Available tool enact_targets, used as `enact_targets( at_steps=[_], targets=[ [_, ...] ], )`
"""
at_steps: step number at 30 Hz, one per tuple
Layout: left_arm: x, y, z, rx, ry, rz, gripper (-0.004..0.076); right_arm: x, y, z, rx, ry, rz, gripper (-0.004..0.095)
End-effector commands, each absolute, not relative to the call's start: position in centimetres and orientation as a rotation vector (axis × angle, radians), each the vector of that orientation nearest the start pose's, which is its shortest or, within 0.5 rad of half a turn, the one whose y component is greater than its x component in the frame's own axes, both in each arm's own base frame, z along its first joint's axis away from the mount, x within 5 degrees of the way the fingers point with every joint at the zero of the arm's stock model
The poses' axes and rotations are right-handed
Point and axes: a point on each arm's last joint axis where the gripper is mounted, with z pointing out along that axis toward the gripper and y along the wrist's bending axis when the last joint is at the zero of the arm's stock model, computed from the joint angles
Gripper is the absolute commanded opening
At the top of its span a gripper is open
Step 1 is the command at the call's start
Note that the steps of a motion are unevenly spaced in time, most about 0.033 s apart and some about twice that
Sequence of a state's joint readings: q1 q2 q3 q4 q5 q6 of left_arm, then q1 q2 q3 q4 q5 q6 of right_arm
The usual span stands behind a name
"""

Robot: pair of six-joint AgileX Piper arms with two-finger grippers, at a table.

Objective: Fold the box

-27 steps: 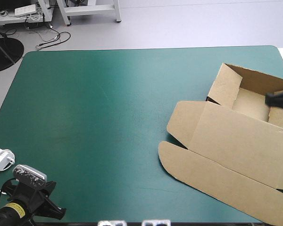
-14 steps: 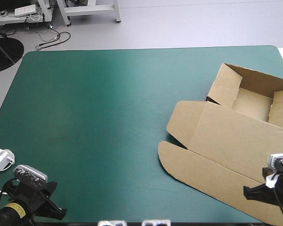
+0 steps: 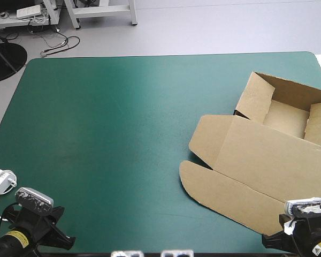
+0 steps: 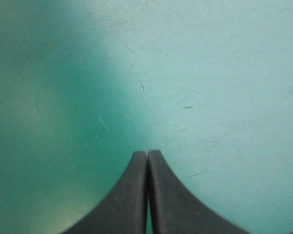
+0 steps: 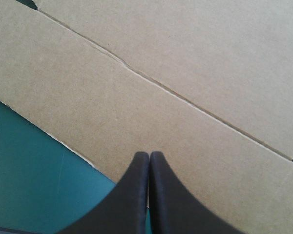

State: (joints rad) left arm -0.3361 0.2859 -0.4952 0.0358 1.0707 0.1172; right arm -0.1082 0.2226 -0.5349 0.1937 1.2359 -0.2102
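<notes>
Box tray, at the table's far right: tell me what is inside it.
Nothing shows inside the box: only its bare brown floor between raised walls. A raised flap hides the floor's right end.

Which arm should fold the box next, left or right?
Probably right: the right tool, shut, hangs over the flat lid of the box; the left tool is over bare teal-green cover, far away.

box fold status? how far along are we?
Done: the box has its tray walls raised near the table's far right corner. In hand: nothing. The right claw is shut, holding nothing, over the outer flap; the left claw is shut over bare teal-green cover. Left: the lid and flap lie flat, not yet folded.
</notes>
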Motion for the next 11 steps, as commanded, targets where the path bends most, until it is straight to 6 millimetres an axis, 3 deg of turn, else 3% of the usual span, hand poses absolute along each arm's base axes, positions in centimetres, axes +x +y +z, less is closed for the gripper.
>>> enact_targets(
  at_steps=[1, 11],
  targets=[
    [4.15, -1.19, 28.03, 0.51, 2.223, -0.079, -0.001, 2.19, 1.54, 28.36, -0.135, 2.317, 0.104, -0.0015],
    [4.1, -1.17, 27.97, 0.512, 2.233, -0.078, -0.001, 2.09, 1.72, 28.28, -0.113, 2.332, 0.143, -0.0015]
  ],
)
